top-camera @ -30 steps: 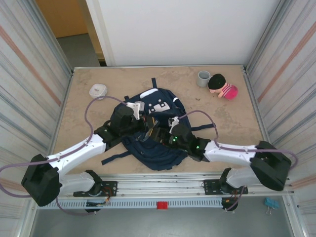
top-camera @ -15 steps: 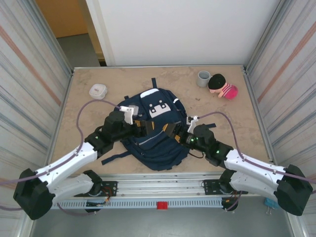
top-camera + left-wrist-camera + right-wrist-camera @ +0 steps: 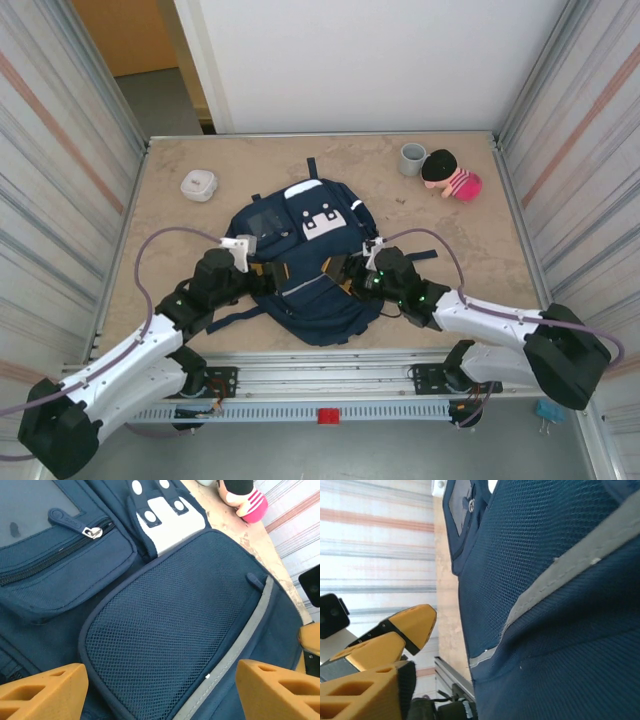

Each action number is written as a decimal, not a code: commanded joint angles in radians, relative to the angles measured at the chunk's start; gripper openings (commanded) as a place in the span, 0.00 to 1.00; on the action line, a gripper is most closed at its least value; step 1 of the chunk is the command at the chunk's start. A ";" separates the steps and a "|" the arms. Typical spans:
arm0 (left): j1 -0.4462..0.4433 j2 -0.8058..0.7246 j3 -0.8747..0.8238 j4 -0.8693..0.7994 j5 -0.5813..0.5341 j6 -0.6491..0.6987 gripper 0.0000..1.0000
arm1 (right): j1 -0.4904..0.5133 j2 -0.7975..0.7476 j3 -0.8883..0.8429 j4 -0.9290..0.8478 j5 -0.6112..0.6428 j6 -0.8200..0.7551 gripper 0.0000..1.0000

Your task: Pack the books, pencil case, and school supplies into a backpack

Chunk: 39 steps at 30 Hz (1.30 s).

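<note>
Found the backpack (image 3: pixel 318 300) lying flat and front-up on the table (image 3: pixel 480 235), long axis running from the near edge toward the far wall, carry loop (image 3: pixel 311 166) at the far end, white patches (image 3: pixel 318 222) on the upper front. Saw the left gripper (image 3: pixel 268 274) poised over the backpack's left flank and the right gripper (image 3: pixel 345 268) hard against its right flank, both about midway along that long axis and facing inward across it. From the left wrist, made out orange fingers (image 3: pixel 45 690) spread wide, nothing caught between, only the mesh pocket (image 3: pixel 170 625) and its pale stripe (image 3: pixel 240 642) lying beneath and ahead. Noted a zip puller (image 3: pixel 91 531) on a closed pocket farther on, toward the backpack's top, ahead of and to the left of those jaws. From the right wrist, picked out one orange finger (image 3: pixel 355 695) just beside the backpack's fabric, the mate hidden; could not tell those jaws' state, apart or pinching cloth. Could not settle the main compartment's state either, zipped or unzipped. Judged the left arm the nearer to the puller, the reach running lengthwise up the backpack rather than across. Left aside, about level with the backpack's top: a grey cup (image 3: pixel 412 159) and a doll (image 3: pixel 450 177) to the right, a rounded white box (image 3: pixel 199 184) to the left.
</note>
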 commanded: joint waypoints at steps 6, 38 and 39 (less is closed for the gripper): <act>0.011 -0.016 0.002 -0.006 0.035 0.170 0.77 | -0.144 -0.012 0.120 -0.129 -0.155 -0.075 0.20; -0.146 0.423 -0.141 0.569 0.196 0.691 0.23 | -0.397 0.056 0.311 -0.363 -0.520 -0.281 0.11; -0.152 0.429 -0.138 0.568 0.216 0.696 0.20 | -0.399 0.058 0.309 -0.361 -0.519 -0.281 0.11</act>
